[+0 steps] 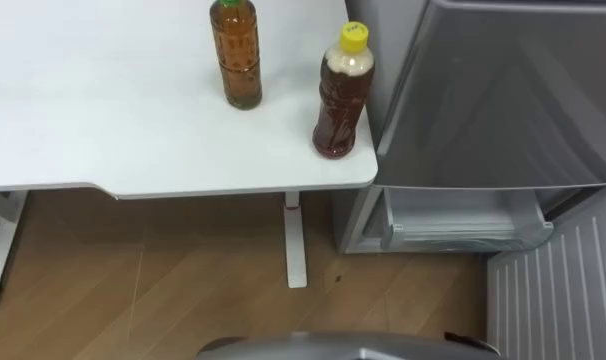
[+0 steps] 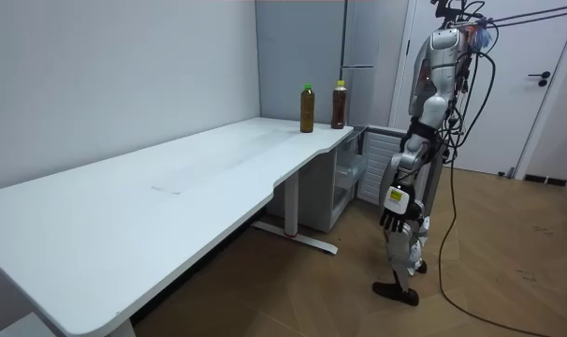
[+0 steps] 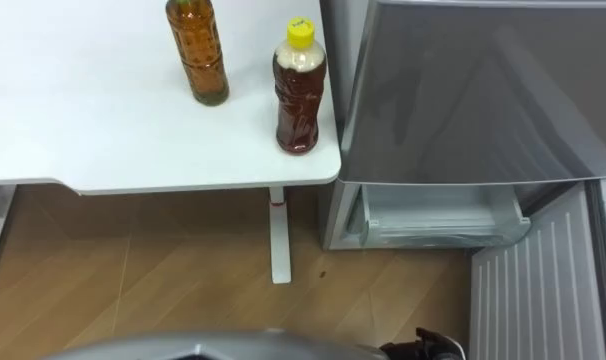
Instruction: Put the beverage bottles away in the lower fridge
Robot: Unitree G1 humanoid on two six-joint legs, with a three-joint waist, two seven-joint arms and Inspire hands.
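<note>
Two drink bottles stand on the white table [image 1: 103,110] near its right corner. The green-capped bottle [image 1: 239,55] of amber drink is farther back. The yellow-capped bottle [image 1: 342,95] of dark drink stands close to the table's edge, beside the fridge [image 1: 503,90]. Below the grey upper door, the lower fridge compartment [image 1: 463,215] is open and a pale drawer shows inside. In the room view I stand on the wood floor in front of the fridge, a step from the table corner. My left hand [image 2: 393,213] hangs at my side with relaxed fingers and holds nothing.
The lower fridge door [image 1: 563,290] swings out to the right over the floor. A white table leg [image 1: 296,245] stands just left of the open compartment. The long table [image 2: 171,187] runs toward the room view's left, along a grey wall.
</note>
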